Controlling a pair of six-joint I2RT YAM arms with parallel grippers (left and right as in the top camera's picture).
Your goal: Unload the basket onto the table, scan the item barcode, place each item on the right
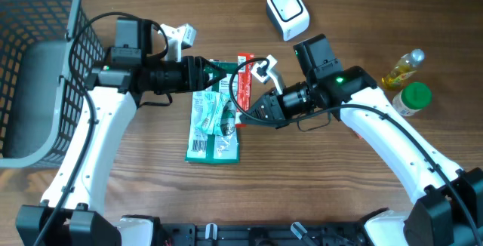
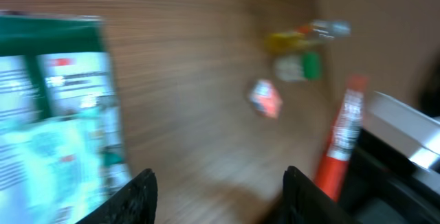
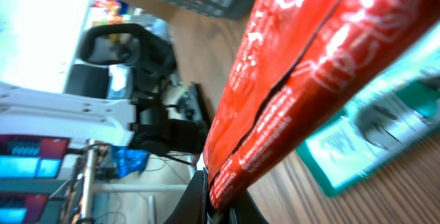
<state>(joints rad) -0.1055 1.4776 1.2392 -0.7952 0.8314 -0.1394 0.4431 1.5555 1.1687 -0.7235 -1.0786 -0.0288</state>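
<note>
Right gripper [image 3: 218, 207] around red packet [image 3: 309, 59]

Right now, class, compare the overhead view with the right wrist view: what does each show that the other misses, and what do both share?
Overhead only: the white scanner, yellow bottle and green-lidded bottle. Right wrist only: a blurred room in the background. Shared: the red packet pinched in the right tool, the green packet and the basket.

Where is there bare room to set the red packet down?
Free: the wood between the green packets and the robot's edge, and the far strip between basket and scanner. Crowded: the centre around the packets, and the right by bottle and jar.
</note>
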